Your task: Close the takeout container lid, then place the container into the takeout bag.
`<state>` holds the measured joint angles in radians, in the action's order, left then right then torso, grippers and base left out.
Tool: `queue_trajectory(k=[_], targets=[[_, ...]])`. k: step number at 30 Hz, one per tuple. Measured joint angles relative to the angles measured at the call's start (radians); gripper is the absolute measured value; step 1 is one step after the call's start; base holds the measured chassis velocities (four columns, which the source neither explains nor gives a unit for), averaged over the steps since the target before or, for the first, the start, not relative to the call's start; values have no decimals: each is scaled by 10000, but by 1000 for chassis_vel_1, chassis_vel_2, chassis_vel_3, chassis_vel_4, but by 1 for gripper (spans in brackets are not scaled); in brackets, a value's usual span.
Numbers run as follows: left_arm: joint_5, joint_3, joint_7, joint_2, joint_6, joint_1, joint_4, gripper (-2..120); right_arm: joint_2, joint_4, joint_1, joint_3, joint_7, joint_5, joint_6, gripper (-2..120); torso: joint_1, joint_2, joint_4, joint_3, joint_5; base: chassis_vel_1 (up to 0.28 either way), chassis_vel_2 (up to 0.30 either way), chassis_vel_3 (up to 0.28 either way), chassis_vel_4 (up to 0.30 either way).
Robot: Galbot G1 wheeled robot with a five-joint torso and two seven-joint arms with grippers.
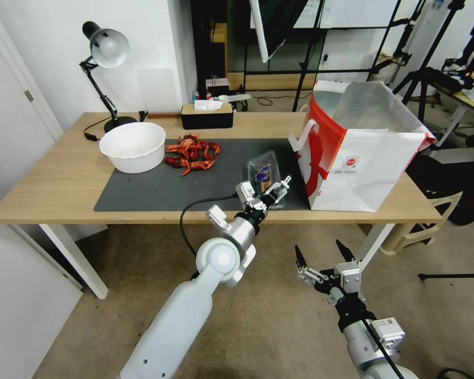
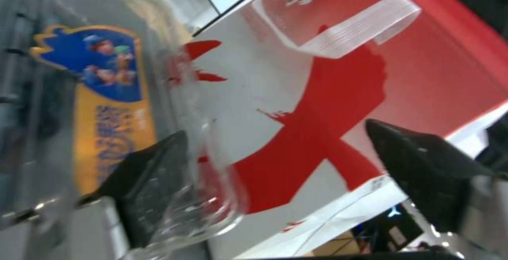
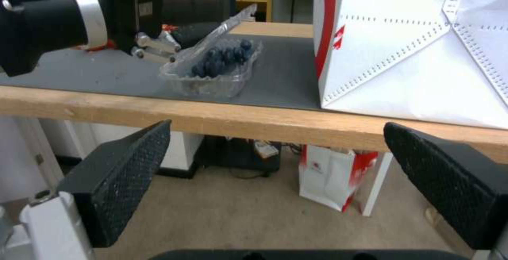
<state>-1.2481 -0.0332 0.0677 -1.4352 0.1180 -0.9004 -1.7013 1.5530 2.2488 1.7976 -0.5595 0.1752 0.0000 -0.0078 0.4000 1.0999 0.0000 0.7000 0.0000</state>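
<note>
The left claw point(image 1: 275, 190) is spread around the container point(image 1: 264, 173) lid point(image 3: 222, 33) near the counter point(image 1: 47, 195) edge. The bag point(image 1: 363, 158) stands just beside it. The right claw point(image 1: 324, 253) is held spread below the counter.

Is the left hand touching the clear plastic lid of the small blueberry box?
Touching. In the left wrist view, one black finger of the open left hand lies against the clear plastic lid, seen through it.
</note>
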Motion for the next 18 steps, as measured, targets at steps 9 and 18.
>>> queue_trajectory(k=[9, 18], targets=[[1065, -76, 697, 208, 463, 24, -25, 49, -2, -6, -68, 8, 4, 30, -10, 100, 0, 0, 1, 0, 0, 0, 0, 0, 0], [2007, -181, 1070, 362, 885, 136, 13, 19, 5, -32, -120, -3, 11, 86, -14, 100, -1, 0, 0, 0, 0, 0, 0, 0, 0]])
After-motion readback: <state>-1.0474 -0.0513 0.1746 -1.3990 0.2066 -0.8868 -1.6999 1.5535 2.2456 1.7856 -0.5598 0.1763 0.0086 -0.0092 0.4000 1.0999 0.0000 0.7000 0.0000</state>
